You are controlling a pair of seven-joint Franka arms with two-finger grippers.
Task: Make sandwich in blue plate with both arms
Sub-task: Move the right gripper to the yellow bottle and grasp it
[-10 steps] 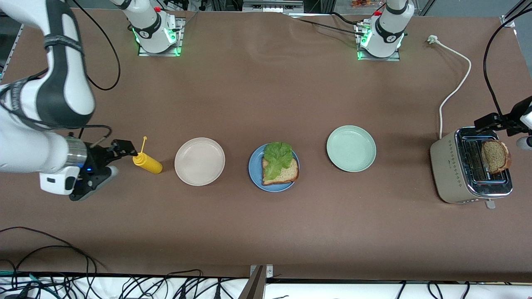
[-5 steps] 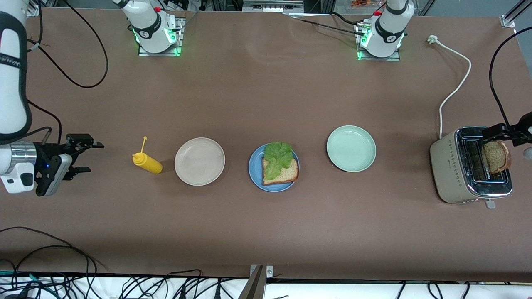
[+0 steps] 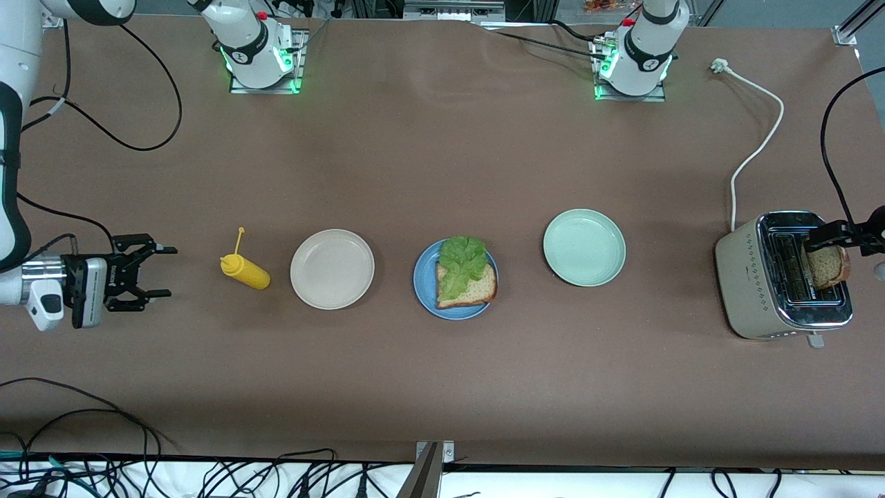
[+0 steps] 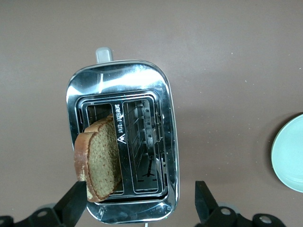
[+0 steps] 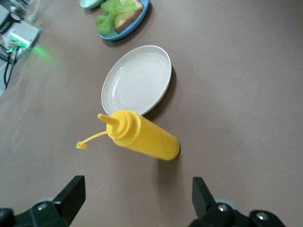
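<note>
Right gripper [image 3: 160, 272], jaws spread and empty, hangs beside the yellow bottle [image 3: 245, 270]. Next come a beige plate [image 3: 332, 268], then the blue plate [image 3: 423, 287] carrying bread [image 3: 477, 290] and lettuce [image 3: 460, 261]. Left gripper [image 4: 138, 204], open, hovers over the toaster [image 3: 753, 283], a slice [image 4: 102, 158] leaning in its slot.

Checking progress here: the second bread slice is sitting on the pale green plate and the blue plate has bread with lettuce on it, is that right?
Not quite. The second bread slice is standing in the toaster, as the left wrist view shows; the pale green plate holds nothing. The blue plate does have bread with lettuce on it.
</note>
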